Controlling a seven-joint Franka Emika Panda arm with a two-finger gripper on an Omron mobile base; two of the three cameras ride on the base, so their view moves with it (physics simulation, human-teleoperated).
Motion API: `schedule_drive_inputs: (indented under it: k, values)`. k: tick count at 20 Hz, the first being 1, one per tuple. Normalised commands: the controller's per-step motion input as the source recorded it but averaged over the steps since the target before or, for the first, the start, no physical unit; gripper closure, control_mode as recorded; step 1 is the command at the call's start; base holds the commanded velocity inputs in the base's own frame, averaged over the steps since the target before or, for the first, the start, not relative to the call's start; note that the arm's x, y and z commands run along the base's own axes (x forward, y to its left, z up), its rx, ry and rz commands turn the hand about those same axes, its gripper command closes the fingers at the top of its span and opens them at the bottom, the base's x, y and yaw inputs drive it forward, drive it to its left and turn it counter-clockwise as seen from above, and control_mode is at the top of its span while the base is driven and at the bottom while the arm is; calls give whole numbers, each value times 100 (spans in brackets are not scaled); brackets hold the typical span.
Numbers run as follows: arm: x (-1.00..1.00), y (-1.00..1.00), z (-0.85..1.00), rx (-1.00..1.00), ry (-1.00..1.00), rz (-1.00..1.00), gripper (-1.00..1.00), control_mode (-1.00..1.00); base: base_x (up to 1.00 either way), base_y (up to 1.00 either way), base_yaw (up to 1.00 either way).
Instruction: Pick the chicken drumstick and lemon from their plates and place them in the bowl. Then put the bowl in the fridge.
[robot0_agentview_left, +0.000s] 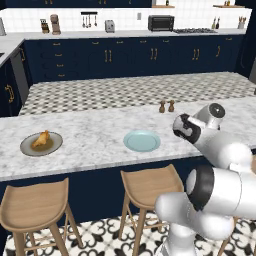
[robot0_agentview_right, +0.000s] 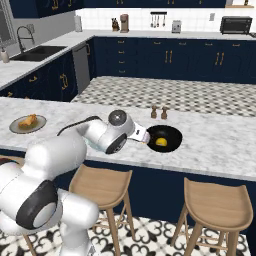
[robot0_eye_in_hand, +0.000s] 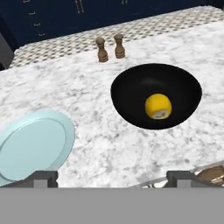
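Observation:
The black bowl (robot0_eye_in_hand: 131, 94) sits on the marble counter with the yellow lemon (robot0_eye_in_hand: 158, 106) inside it. My gripper (robot0_eye_in_hand: 113, 179) hovers open and holds nothing, just short of the bowl's left rim (robot0_agentview_right: 151, 131). The pale blue plate (robot0_eye_in_hand: 33, 144) lies bare to the left of my fingers. Far to the left, the golden-brown chicken drumstick (robot0_agentview_left: 41, 139) rests on the grey plate (robot0_agentview_left: 30, 148); the right base view shows the same drumstick (robot0_agentview_right: 28, 120) there too. The fridge is out of view.
Two small brown shakers (robot0_eye_in_hand: 110, 47) stand just behind the bowl. Wooden stools (robot0_agentview_left: 150, 182) line the counter's near side. Beyond the counter runs a tiled floor, with navy cabinets (robot0_agentview_left: 125, 57) along the back wall.

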Motion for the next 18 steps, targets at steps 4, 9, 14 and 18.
schedule_drive_inputs:
  k: [4,9,14,18]
  values:
    - [-60,65,100,11,12,0,-100,-100,0,0,0]
    - [-20,86,22,4,26,3,-100,-100,0,0,0]
    - [-2,99,0,2,12,17,-100,-100,0,0,0]
    - [0,100,-6,8,23,20,-100,-100,0,0,0]
